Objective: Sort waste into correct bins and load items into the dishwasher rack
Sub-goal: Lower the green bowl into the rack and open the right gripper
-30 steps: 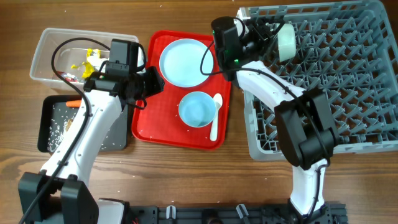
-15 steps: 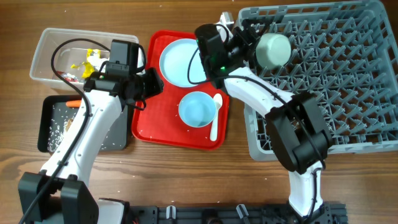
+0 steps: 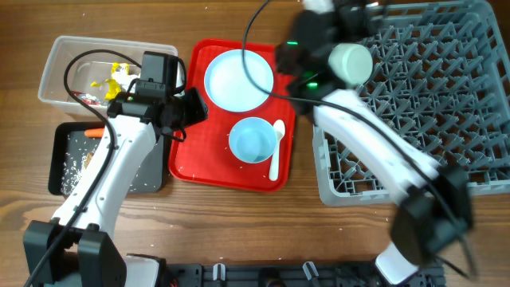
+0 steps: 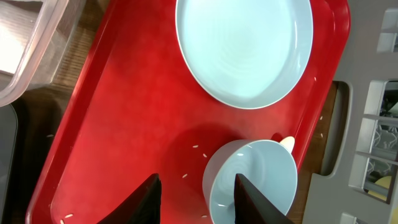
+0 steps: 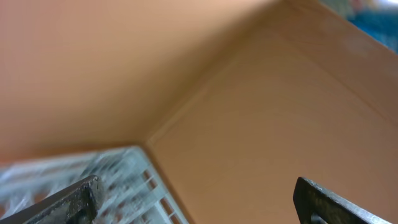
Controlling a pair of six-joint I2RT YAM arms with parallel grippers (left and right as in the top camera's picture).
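- Progress, by judgement, past halfway: most waste binned, one bowl (image 3: 351,62) and a cup racked, three pieces left to load.
- Dishwasher rack (image 3: 446,119), right side of the counter (image 3: 239,231): that bowl, seemingly bottom up, near the far left corner. Bare pegs elsewhere as far as visible, but for a yellow cup.
- Red tray (image 3: 185,151), centre: plate (image 3: 237,80) at the far end, second bowl (image 3: 253,139) just nearer, white spoon (image 3: 276,151) beside it on the right, a few stray rice grains (image 4: 196,147).
- Clear tub (image 3: 56,56), far left: yellow wrappers (image 3: 111,78) inside.
- Black tray (image 3: 64,171), near left: more rice grains, carrot (image 3: 94,132) at its far edge.
- Left hand (image 4: 196,199): partly spread, empty, hovering over the red tray by the second bowl's rim.
- Right hand (image 5: 193,199): spread wide, empty, raised near the rack's far left corner, blurred from overhead.
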